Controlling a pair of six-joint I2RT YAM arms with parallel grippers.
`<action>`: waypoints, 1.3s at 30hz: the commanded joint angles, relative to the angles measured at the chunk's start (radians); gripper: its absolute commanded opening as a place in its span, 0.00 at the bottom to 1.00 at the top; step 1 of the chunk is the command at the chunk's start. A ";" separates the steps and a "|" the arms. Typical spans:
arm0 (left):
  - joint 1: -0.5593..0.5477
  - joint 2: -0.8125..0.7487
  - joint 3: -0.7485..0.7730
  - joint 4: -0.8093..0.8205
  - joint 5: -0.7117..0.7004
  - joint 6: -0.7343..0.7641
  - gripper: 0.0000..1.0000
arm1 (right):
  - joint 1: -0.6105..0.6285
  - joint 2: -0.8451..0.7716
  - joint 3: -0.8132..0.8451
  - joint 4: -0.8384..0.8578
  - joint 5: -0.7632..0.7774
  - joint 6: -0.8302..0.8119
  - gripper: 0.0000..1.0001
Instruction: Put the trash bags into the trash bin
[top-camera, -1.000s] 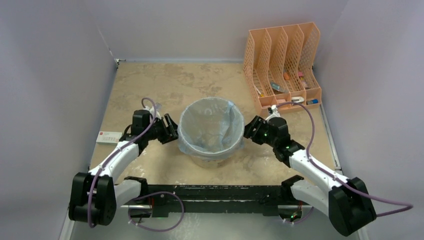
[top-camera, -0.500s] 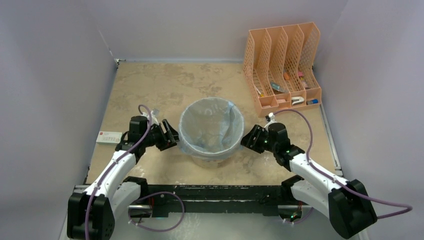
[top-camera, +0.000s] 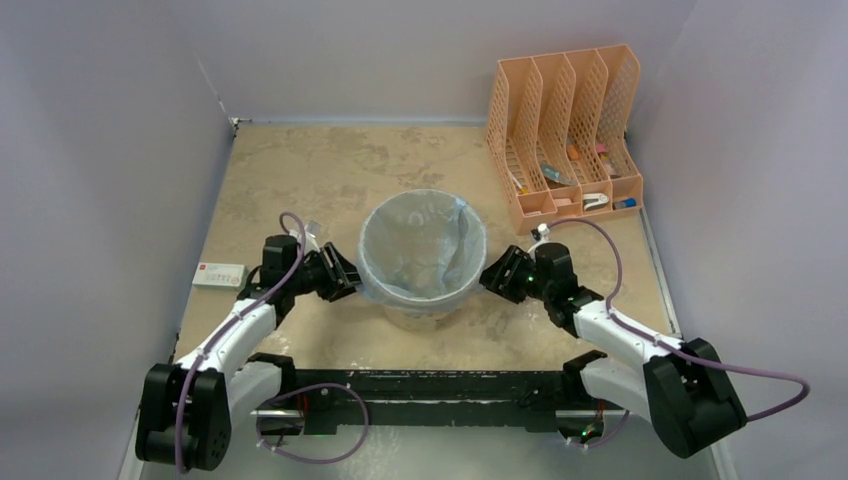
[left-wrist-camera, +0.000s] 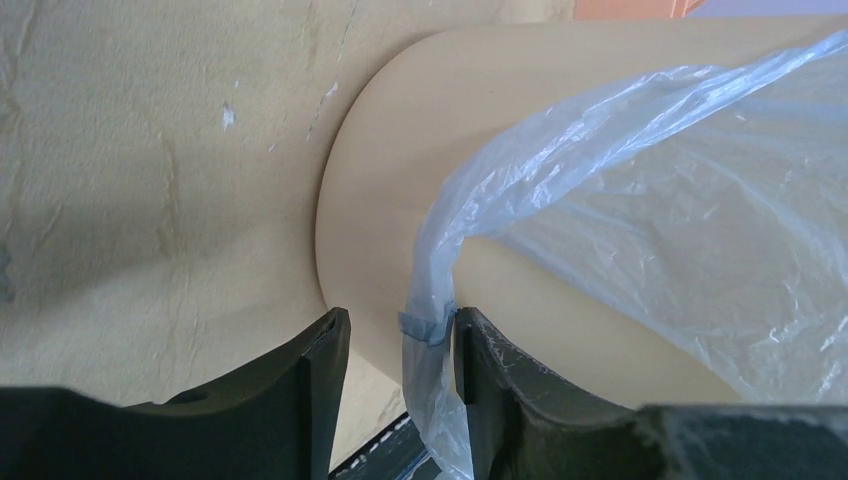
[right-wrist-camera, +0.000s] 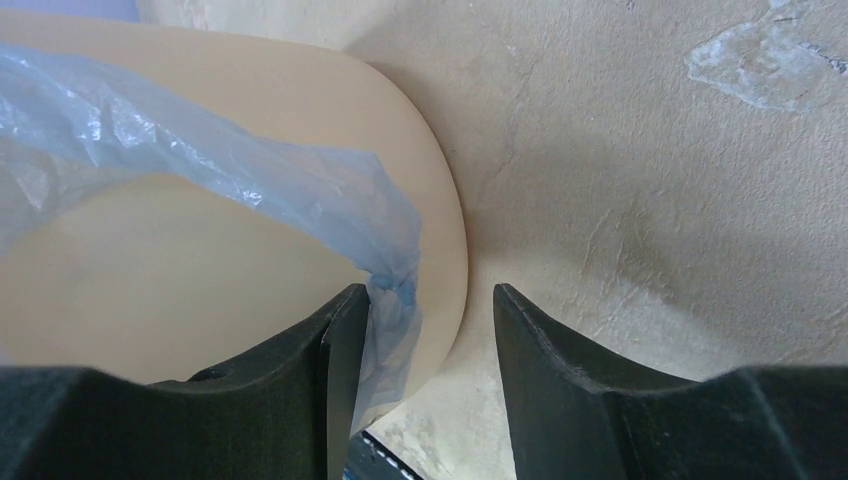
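Top view: the trash bag (top-camera: 415, 255) lines the trash bin (top-camera: 420, 318), mouth folded over the rim. I have the left gripper (top-camera: 347, 279) at the bin's nine o'clock and the right gripper (top-camera: 490, 274) at three.

Left wrist: fingers (left-wrist-camera: 320, 370) spread, hem loose between them.

Right wrist: fingers released too, hem against one.

I judge the lining essentially done; only backing off remains.

Organizer (top-camera: 565, 100) contents too small, box (top-camera: 219, 275) label unreadable (white, red-marked), trash bin (left-wrist-camera: 400, 150) cropped in wrist views
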 joint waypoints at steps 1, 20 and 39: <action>-0.026 0.067 0.030 0.235 0.102 -0.091 0.43 | 0.020 0.002 0.016 0.157 -0.128 0.107 0.54; -0.030 -0.042 0.126 -0.164 -0.200 0.084 0.72 | 0.019 -0.286 0.101 -0.185 0.290 0.046 0.69; -0.030 -0.018 0.104 -0.107 -0.012 0.151 0.47 | 0.020 -0.284 0.120 -0.224 0.094 -0.075 0.45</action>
